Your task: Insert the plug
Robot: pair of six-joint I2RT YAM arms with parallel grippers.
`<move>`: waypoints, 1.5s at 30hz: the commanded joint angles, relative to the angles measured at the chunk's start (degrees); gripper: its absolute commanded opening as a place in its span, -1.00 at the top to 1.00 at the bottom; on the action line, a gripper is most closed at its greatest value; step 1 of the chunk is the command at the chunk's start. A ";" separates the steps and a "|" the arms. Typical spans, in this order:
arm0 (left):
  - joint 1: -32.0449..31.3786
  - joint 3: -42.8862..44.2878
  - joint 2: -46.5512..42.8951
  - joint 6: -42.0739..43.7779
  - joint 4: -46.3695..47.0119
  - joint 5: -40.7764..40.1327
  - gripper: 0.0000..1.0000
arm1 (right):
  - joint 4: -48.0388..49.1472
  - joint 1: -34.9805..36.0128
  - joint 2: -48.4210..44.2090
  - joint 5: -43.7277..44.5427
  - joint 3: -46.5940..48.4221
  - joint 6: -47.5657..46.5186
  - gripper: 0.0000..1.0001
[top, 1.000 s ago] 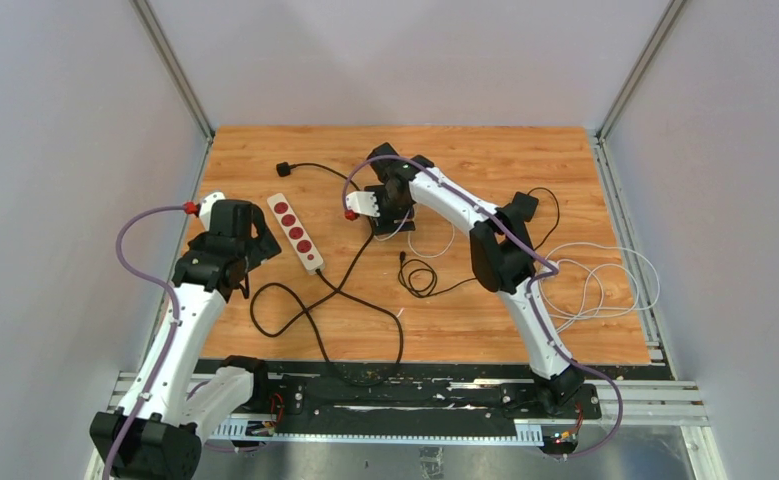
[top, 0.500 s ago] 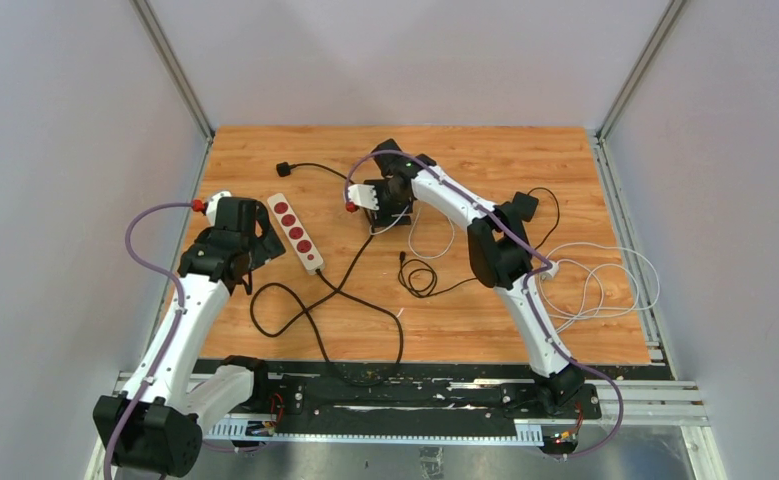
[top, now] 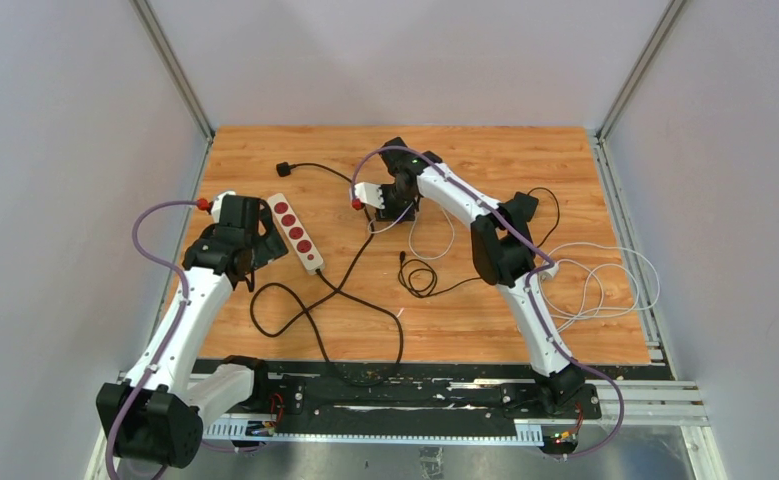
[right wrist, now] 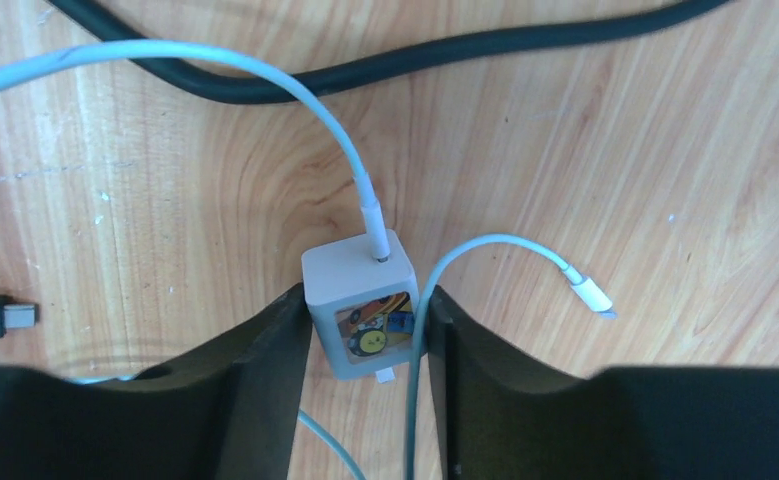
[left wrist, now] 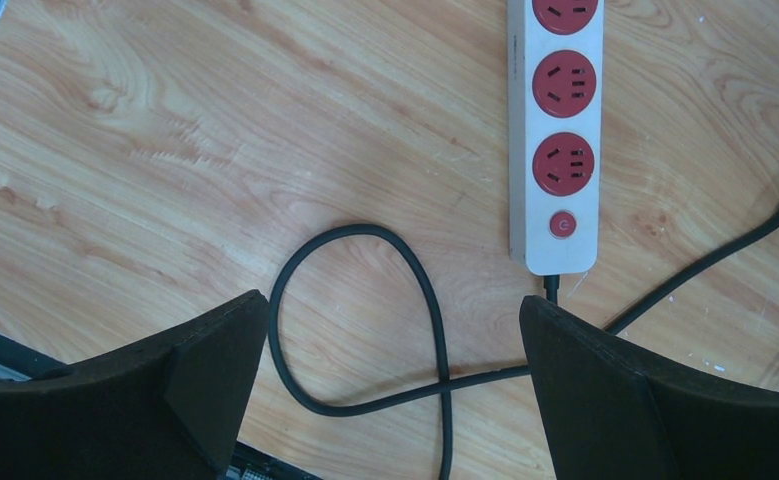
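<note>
The plug (right wrist: 360, 300) is a small white charger cube with a cartoon sticker, lying on the wooden table with a white cable coming out of its top. My right gripper (right wrist: 365, 340) is shut on it, one finger against each side. A loop of pale cable (right wrist: 417, 340) is pinched between the right finger and the cube. From above, the right gripper (top: 390, 205) covers the plug. The white power strip (left wrist: 563, 130) has red sockets and a switch. My left gripper (left wrist: 395, 340) hangs open just short of the strip's (top: 295, 232) switch end, over a black cable loop.
The strip's black cable (top: 315, 300) snakes across the table's middle, ending in a black plug (top: 282, 168) at the back. A coil of white cable (top: 605, 280) lies at the right. A black adapter (top: 522, 207) sits behind the right arm. A loose connector tip (right wrist: 590, 295) lies beside the charger.
The right gripper's jaws have closed in on the plug, and the wrist has shifted slightly toward the back. The left gripper has edged forward toward the power strip, still open.
</note>
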 commanded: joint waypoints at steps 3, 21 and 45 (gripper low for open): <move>0.17 0.79 0.56 1.64 0.36 2.76 -1.00 | -5.18 -0.85 1.36 -6.84 0.50 0.78 0.41; -2.49 -2.18 -7.06 10.63 38.40 54.76 -0.99 | 0.56 -5.06 -25.03 -50.82 -15.89 29.82 1.00; -17.31 1.66 4.85 9.98 44.27 59.72 -0.35 | 0.65 -5.85 -33.15 -63.65 -22.81 35.21 1.00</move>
